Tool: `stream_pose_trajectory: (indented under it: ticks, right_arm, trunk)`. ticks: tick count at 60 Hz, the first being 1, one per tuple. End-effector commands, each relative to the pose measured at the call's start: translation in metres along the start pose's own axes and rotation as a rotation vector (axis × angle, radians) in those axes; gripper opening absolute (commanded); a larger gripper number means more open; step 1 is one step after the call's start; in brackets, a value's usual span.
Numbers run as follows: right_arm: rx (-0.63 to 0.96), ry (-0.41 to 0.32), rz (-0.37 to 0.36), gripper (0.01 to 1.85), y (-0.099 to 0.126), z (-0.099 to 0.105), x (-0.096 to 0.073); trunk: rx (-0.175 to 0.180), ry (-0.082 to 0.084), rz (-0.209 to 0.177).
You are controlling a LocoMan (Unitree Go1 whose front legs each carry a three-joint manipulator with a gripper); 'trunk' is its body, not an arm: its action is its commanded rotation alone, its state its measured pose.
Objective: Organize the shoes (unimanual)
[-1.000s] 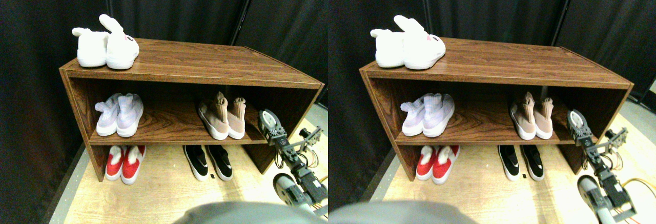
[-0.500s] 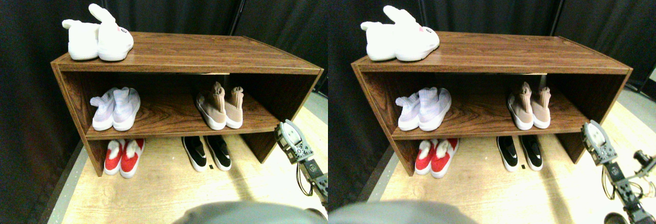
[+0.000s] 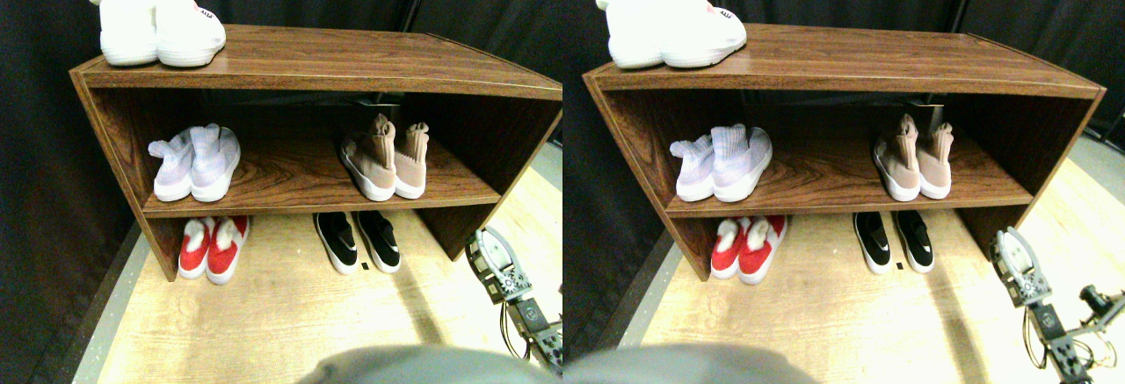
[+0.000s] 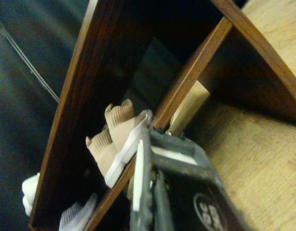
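The shoes stand in pairs on a brown wooden shelf unit (image 3: pixel 334 59). Tan knit sneakers (image 3: pixel 384 162) sit on the right of the middle board, also seen in the wrist view as tan sneakers (image 4: pixel 120 139). Black slip-ons (image 3: pixel 359 242) rest on the floor under them. My right gripper (image 3: pixel 492 259) hovers low over the floor, off the unit's front right corner, apart from every shoe. It is shut and holds nothing; in the wrist view the gripper (image 4: pixel 147 144) points at the middle board's edge.
White bunny slippers (image 3: pixel 158 25) sit on the top left. Lavender knit sneakers (image 3: pixel 193 166) occupy the middle board's left, red shoes (image 3: pixel 211 248) the floor below. Dark curtains hang behind. Pale wooden floor (image 3: pixel 290 314) spreads in front.
The camera has shifted, so the shelf unit sits higher and larger in view. My right gripper has drawn back from the middle board's right end, down toward the floor.
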Motion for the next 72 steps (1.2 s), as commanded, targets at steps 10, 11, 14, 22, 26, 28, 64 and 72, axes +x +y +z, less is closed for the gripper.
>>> stream_pose_trajectory:
  ticks: [10, 11, 14, 22, 26, 28, 64, 72]
  right_arm:
    - [0.074, -0.003, -0.085, 0.06, -0.024, -0.016, 0.007]
    - [0.083, -0.009, -0.098, 0.06, -0.029, -0.019, 0.009]
    - [0.099, -0.013, -0.111, 0.06, -0.035, -0.022, 0.013]
    - [0.103, -0.036, -0.157, 0.06, -0.049, -0.025, 0.022]
    - [0.119, -0.053, -0.188, 0.06, -0.059, -0.027, 0.029]
    - [0.121, -0.055, -0.193, 0.06, -0.060, -0.027, 0.030]
    - [0.101, -0.085, -0.357, 0.06, -0.104, -0.020, 0.069]
    - [0.097, -0.095, -0.368, 0.06, -0.107, -0.018, 0.077]
  trunk:
    - [-0.046, 0.027, 0.024]
    - [-0.047, 0.027, 0.025]
    - [-0.051, 0.025, 0.027]
    - [-0.058, 0.024, 0.033]
    - [-0.059, 0.023, 0.037]
    - [-0.060, 0.022, 0.038]
    - [-0.065, 0.008, 0.055]
    - [-0.064, 0.009, 0.058]
